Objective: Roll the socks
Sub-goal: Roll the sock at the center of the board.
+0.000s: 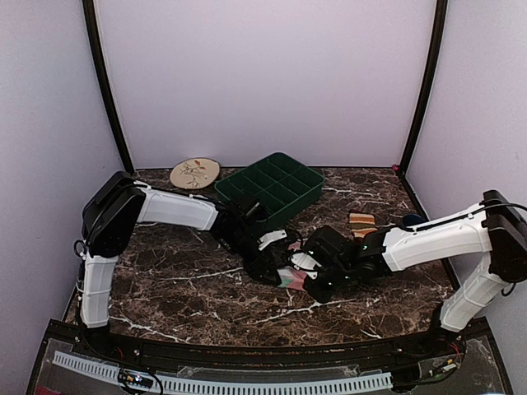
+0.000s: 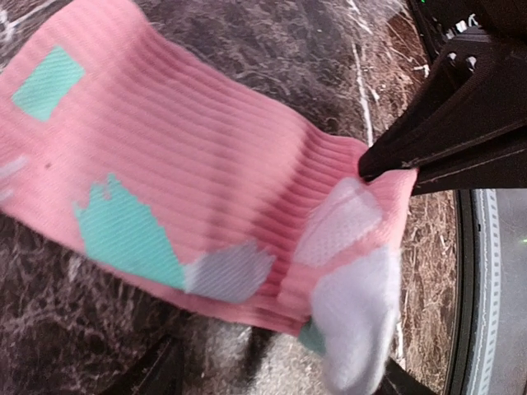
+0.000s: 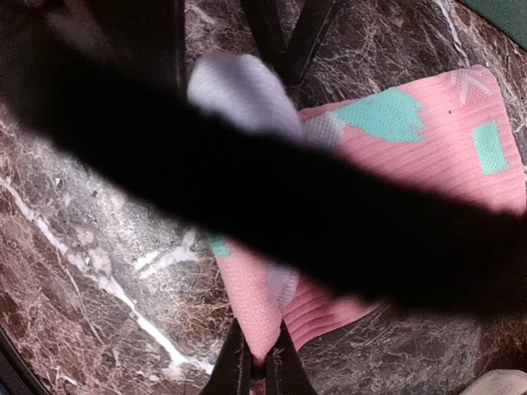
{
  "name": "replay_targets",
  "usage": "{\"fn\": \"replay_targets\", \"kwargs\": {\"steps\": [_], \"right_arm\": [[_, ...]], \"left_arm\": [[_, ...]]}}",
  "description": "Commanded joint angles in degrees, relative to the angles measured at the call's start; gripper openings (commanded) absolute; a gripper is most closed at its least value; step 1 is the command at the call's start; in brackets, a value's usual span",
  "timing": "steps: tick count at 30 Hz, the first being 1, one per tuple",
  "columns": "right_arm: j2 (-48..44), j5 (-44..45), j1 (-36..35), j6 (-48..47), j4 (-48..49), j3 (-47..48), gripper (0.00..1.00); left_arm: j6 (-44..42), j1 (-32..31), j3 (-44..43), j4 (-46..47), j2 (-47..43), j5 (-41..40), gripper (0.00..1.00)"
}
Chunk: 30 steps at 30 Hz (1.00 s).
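From above, we find both arms meeting at mid-table. The left claw (image 1: 276, 262) and the right claw (image 1: 313, 276) crowd over the pink sock (image 1: 290, 279), which lies on the marble table (image 1: 165, 271). Only a scrap of it shows between them. The tan sock (image 1: 361, 220) lies apart toward the right, flat, just behind the right arm. At the back sit a green tray (image 1: 300, 204), right behind the left claw, and a round plate (image 1: 195, 173), well away from the work.

Left wrist view: the pink sock is spread over most of the frame, its white toe (image 2: 354, 321) turned up and back over the body. The right claw's black tip nips the folded edge just beside the toe. The left claw's own fingers show only as dark slivers at the bottom edge, apart, with the toe between them. Whether they press on it we cannot tell.

Right wrist view: the fingers (image 3: 235, 370) stand close together at the bottom edge, clamped on the sock's pink edge. A dark blurred bar crosses the frame and hides the sock's middle.

Our reading: the roll is barely begun, one turn at the toe end at most. The rest of the pink sock lies unrolled, and the tan sock is untouched. The main obstacle looks like crowding, with two claws on one small fold, each blocking the other's camera.
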State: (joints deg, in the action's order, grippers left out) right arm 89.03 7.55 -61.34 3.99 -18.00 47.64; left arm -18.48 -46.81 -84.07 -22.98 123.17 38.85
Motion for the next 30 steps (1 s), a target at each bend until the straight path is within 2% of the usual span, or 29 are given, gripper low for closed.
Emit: {"fn": "replay_targets", "kwargs": {"steps": [1,10,18,23,30], "right_arm": [[-0.79,-3.48,0.82,1.00,0.52,0.21,0.00],[0.34,-7.64,3.10,2.22,0.81,0.93,0.00],[4.11,-17.96,7.20,2.58,-3.04,5.13,0.00],[8.33,-27.38,10.78,2.79,-6.21,8.85,0.00],[13.45,-40.47,14.01,4.14,-10.97,13.63,0.00]], "left_arm": [[2.20,0.93,4.08,-1.84,-2.94,-6.30,0.69],[5.06,1.02,14.07,5.65,-10.37,-10.18,0.69],[9.36,0.37,24.63,18.58,-20.16,-15.63,0.69],[6.52,-3.74,27.36,23.75,-22.90,-24.81,0.69],[0.66,-10.22,34.45,36.56,-26.36,-36.00,0.64]]}}
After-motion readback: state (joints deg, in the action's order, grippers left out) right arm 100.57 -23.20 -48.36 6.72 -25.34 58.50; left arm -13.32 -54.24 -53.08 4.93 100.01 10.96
